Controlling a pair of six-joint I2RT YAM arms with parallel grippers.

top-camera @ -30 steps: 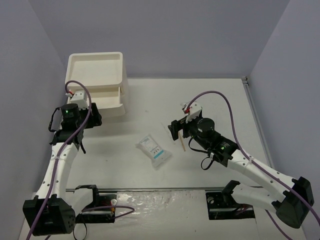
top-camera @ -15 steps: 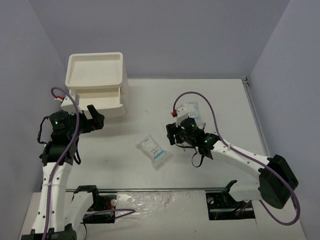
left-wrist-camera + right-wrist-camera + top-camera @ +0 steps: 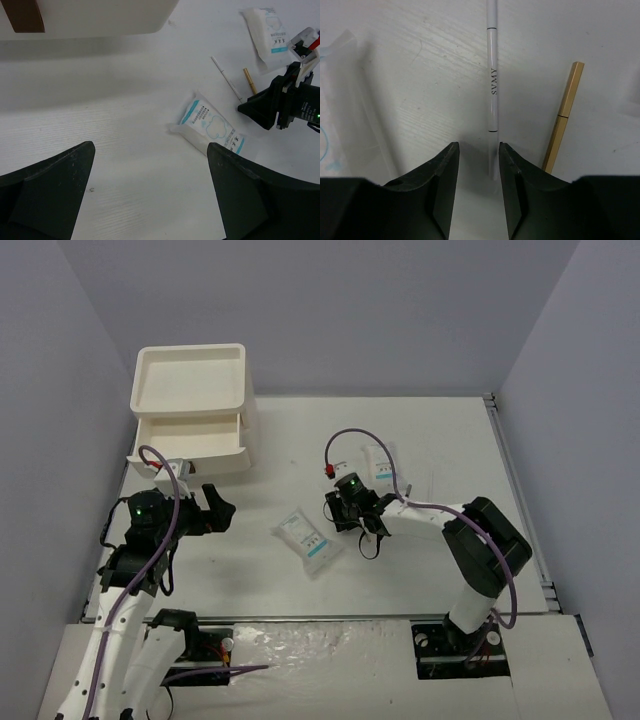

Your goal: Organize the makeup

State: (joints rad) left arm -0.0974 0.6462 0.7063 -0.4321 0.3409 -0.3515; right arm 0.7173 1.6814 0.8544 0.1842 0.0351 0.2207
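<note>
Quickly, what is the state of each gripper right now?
Left gripper: open, holding nothing.
Right gripper: jaws narrow, thin white stick between them; whether it is gripped cannot be told.

- White drawer box (image 3: 192, 412): I log it at the far left of the table, against the left wall. Its top is a shallow open tray, and one drawer below stands pulled out.
- Brown rectangular patch (image 3: 22, 15): on the box, seen by the left wrist camera.
- Table (image 3: 250, 570): white, faintly grained.
- Walls (image 3: 320, 310): plain lilac-grey on three sides.
- Metal rail (image 3: 515, 490): along the table's right edge.
- Crinkled shiny sheeting (image 3: 330, 642): along the near edge.
</note>
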